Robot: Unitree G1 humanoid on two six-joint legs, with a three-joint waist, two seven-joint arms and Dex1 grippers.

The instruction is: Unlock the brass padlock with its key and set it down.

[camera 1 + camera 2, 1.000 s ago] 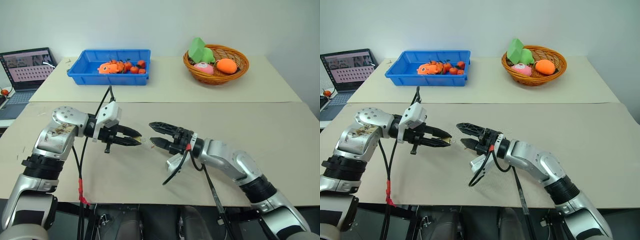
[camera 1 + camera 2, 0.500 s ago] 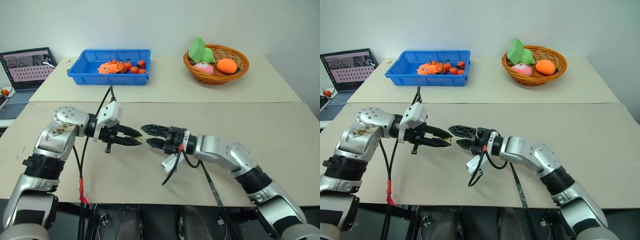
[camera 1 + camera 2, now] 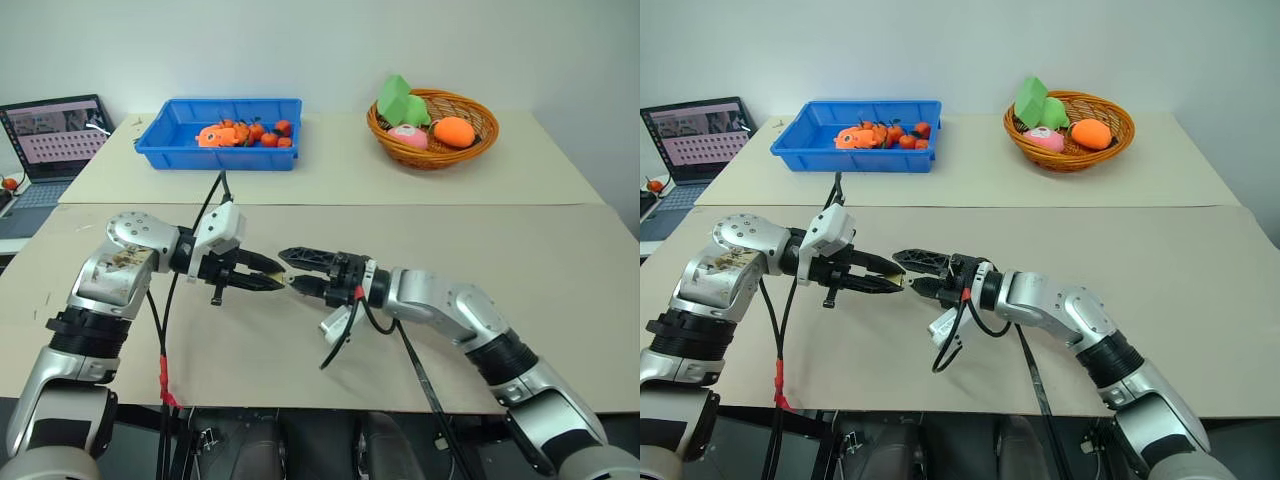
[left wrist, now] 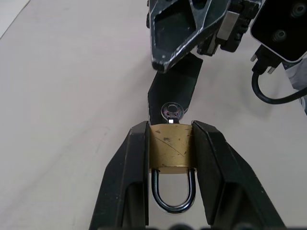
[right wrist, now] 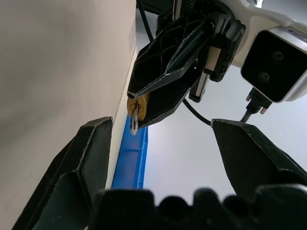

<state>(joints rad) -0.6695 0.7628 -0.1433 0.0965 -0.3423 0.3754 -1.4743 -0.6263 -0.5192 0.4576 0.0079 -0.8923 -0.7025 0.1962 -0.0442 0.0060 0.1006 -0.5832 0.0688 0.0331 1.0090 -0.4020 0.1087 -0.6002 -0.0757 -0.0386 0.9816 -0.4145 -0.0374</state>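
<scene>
Left gripper (image 4: 170, 158) holds brass padlock (image 4: 171, 152), key (image 4: 171, 111) outward

My wide-spread right gripper (image 3: 298, 273) faces the small round silver key (image 4: 171, 111) jutting from the golden-brass padlock (image 4: 171, 145); only a small gap lies between. The bare beige table (image 3: 300, 340) below is unobstructed.

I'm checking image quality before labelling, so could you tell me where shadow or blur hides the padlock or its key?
Left wrist view: brass padlock and key are sharp and evenly lit, with the right pincer showing black behind the key. Right wrist view: the padlock sits shaded between the left pincer's fingers.
</scene>
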